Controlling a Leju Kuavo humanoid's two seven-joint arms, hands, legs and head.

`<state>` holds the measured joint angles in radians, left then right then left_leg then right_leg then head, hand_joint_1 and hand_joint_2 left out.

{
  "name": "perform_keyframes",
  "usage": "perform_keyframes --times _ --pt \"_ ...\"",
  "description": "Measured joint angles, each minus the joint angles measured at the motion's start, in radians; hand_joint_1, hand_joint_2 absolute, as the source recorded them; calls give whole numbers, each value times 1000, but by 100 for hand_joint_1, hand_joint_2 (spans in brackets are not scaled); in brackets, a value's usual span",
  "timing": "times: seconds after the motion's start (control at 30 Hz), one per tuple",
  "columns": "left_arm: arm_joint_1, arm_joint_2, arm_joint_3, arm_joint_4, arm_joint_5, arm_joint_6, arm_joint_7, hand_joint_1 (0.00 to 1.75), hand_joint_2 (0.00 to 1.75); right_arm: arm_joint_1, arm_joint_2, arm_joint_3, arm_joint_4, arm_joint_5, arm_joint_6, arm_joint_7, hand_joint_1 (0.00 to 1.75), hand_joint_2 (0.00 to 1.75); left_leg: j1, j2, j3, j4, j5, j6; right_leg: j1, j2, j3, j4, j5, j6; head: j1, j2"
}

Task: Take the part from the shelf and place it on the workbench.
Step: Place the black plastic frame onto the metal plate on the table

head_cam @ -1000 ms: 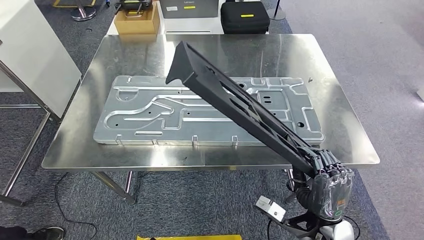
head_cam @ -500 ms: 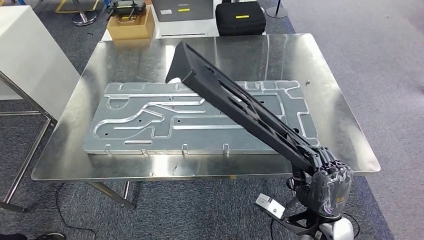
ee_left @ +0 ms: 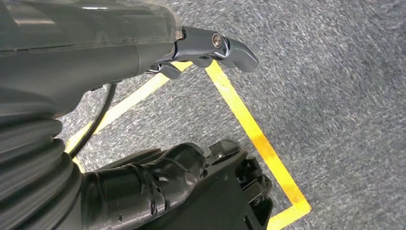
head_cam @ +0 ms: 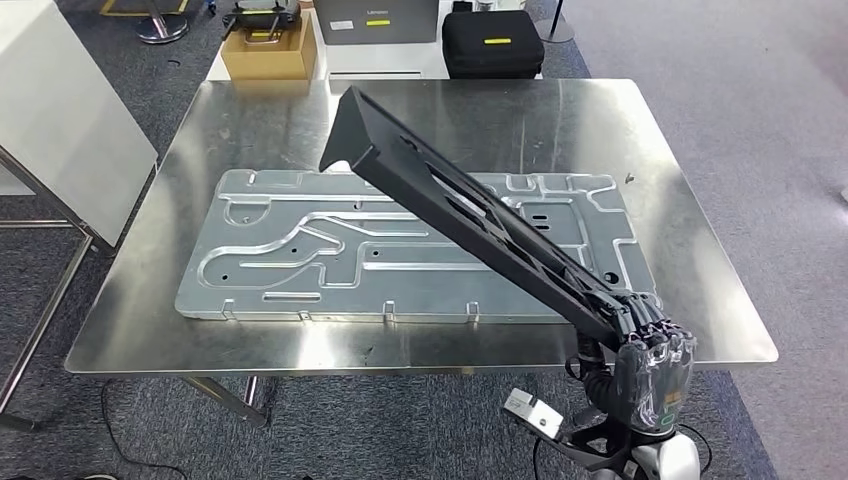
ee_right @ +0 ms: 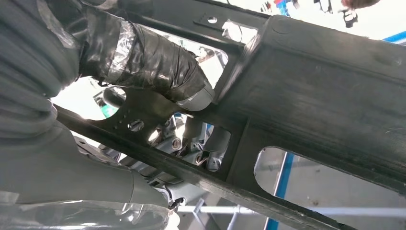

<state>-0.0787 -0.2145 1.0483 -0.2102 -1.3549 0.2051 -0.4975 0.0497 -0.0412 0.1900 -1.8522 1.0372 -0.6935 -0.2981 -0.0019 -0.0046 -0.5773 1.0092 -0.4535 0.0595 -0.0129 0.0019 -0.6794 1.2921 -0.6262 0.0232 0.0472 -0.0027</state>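
Observation:
A long black framed part (head_cam: 450, 200) slants up over the steel workbench (head_cam: 600, 120), its wide end high above the table's middle. My right hand (head_cam: 655, 365) grips its near end just off the table's front right edge. In the right wrist view the taped thumb (ee_right: 143, 57) presses on the part (ee_right: 325, 86), whose cut-outs show the fingers wrapped behind. A large grey aluminium plate (head_cam: 300, 250) with raised channels lies flat on the workbench under the part. My left hand (ee_left: 95, 57) hangs over the carpet, fingers apart, holding nothing.
A white panel on a metal frame (head_cam: 60, 130) stands at the left of the workbench. Behind the table are a cardboard box (head_cam: 262, 55), a grey case (head_cam: 380, 20) and a black case (head_cam: 493, 45). Yellow tape (ee_left: 253, 139) marks the carpet.
The whole picture has shifted, so the camera moved. The part stays in my right hand's grip, its high end now a little further left over the plate.

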Motion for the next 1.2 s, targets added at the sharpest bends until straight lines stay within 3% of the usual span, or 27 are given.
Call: perform_keyframes --times 0.03,0.07,0.13,0.2,0.27,0.37,0.47,0.5,0.53,0.57,0.63,0.7,0.8,0.87,0.93,1.0,1.03,1.07,1.1,1.17,1.2 --pt "0 0 0 0 -1 0 -1 0 175 -2 -1 5 5 2 0 6 162 175 -1 0 1 2 -3 0 -1 0 -14 16 9 1 0 0" --pt "1 0 0 0 -2 1 0 0 175 -7 -3 12 11 5 0 13 163 175 -1 -1 4 4 -6 0 -2 0 -9 -9 38 1 0 0" --pt "1 0 -1 0 -5 5 3 0 175 -23 -8 27 23 20 0 31 164 175 -1 -2 10 10 -16 -5 -2 -1 43 -133 115 -3 0 0" --pt "0 0 -2 0 -8 7 8 0 87 -43 -11 43 37 54 0 56 165 175 -4 -2 10 17 -22 -13 2 -1 84 -230 150 -9 0 0" --pt "-2 0 -3 0 -13 6 12 0 0 -66 -15 60 55 103 0 88 165 175 -6 -2 7 18 -23 -21 7 1 87 -247 148 -15 -1 0" --pt "-6 0 -8 0 -24 2 21 0 0 -107 -21 81 85 189 0 141 164 175 -5 -1 -5 45 -44 -36 -1 1 92 -256 152 -29 -1 0" --pt "-10 0 -21 0 -39 2 36 0 0 -167 -27 98 127 294 5 206 166 175 1 -1 -87 216 -125 -47 -3 -1 96 -260 152 -40 -2 0" --pt "-11 0 -25 0 -44 1 40 0 0 -188 -30 101 145 332 10 228 166 175 3 -1 -118 273 -142 -50 -3 -1 96 -260 151 -41 -1 0" --pt "-12 0 -29 0 -48 1 44 0 0 -207 -33 104 164 365 16 247 166 175 6 -1 -136 299 -139 -52 -3 -1 97 -259 150 -41 -1 0" --pt "-14 0 -33 0 -52 1 47 0 0 -227 -38 107 182 394 22 264 166 175 9 -1 -134 286 -117 -54 -3 -1 99 -259 149 -40 -1 0" --pt "-17 0 -42 0 -59 0 54 0 0 -268 -47 115 218 431 35 297 167 175 14 0 -85 164 -42 -55 -5 -1 104 -257 145 -35 -1 0" --pt "-23 -1 -51 0 -66 -1 60 0 0 -316 -56 124 255 444 52 334 168 175 13 0 -37 54 -2 -52 -3 1 102 -253 142 -25 -1 0" --pt "-27 -2 -62 0 -73 -3 68 0 0 -393 -91 165 311 447 89 426 169 175 7 -2 -29 30 -1 -37 -2 1 98 -254 143 -7 -1 0" --pt "-29 -2 -70 0 -74 -4 72 0 0 -439 -124 206 341 448 107 484 167 175 8 -2 -25 22 4 -23 -6 0 92 -237 129 3 0 0" --pt "-31 -3 -75 0 -76 -5 75 0 0 -476 -148 236 366 448 120 512 165 175 9 -2 -22 17 5 -13 -7 -1 49 -149 83 8 0 0" --pt "-33 -3 -80 0 -81 -10 78 0 0 -515 -166 276 399 449 150 546 165 175 5 -1 -22 17 3 -7 -7 -1 -21 -20 36 10 0 0" --pt "-33 -3 -83 0 -85 -13 80 0 0 -538 -175 301 422 449 169 565 165 175 3 -1 -21 17 2 -6 -7 -1 -45 16 34 9 0 0" --pt "-34 -3 -87 0 -88 -15 83 0 0 -563 -182 327 448 449 185 578 166 175 1 -1 -20 17 1 -4 -7 -1 -50 14 53 7 0 0" --pt "-36 -3 -91 0 -90 -17 85 0 0 -588 -187 350 478 449 198 586 165 175 -1 -2 -18 18 0 -4 -6 -1 -36 -27 88 3 0 0" --pt "-42 -6 -100 0 -94 -20 89 0 0 -642 -191 388 543 449 214 594 165 175 -5 -4 -14 18 -3 -5 -1 -1 20 -159 160 -8 0 0" --pt "-45 -7 -103 0 -94 -20 91 0 0 -667 -191 404 574 449 218 599 164 175 -6 -5 -15 19 -3 -7 2 -1 42 -210 177 -13 0 0"
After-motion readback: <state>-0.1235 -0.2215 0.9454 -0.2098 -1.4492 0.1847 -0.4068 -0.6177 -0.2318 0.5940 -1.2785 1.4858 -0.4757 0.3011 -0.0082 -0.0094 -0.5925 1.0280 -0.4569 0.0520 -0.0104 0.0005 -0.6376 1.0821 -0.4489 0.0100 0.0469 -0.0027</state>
